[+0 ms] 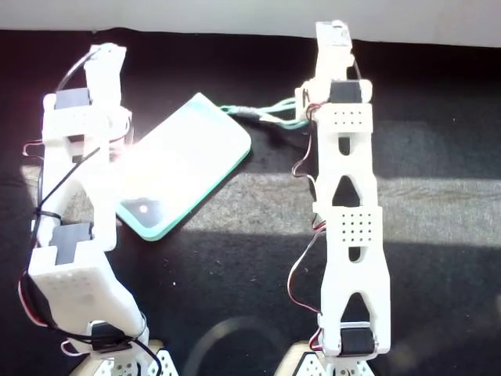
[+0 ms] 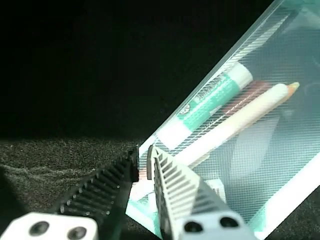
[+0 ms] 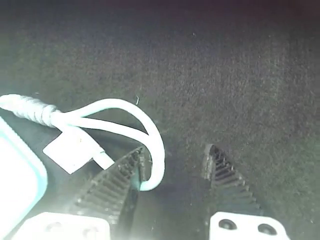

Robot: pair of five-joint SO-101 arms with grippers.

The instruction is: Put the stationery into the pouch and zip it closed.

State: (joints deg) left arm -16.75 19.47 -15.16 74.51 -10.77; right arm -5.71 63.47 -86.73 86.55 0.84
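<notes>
On the left we see the left arm (image 1: pixel 74 196) standing over the dark table (image 1: pixel 438 258). Its left gripper (image 2: pixel 144 152) has its two fingers slightly open at a corner of the pouch (image 1: pixel 188 164). The pouch is see-through with a green rim. It lies flat and slanted on the table between the two arms, closer to the left one. Inside it we see a green and white glue stick (image 2: pixel 210 107), a white pencil (image 2: pixel 240 117) and a reddish-brown pen (image 2: pixel 250 90), side by side. From the pouch's far corner a pale green cord (image 1: pixel 266 116) runs to the right and makes a loop, with a small white tag (image 3: pixel 72 150) on it. The right gripper (image 3: pixel 175 162) has its fingers spread wide apart, and the end of the loop touches the inside of one finger. The right arm (image 1: pixel 351 204) lies long and straight on the right
</notes>
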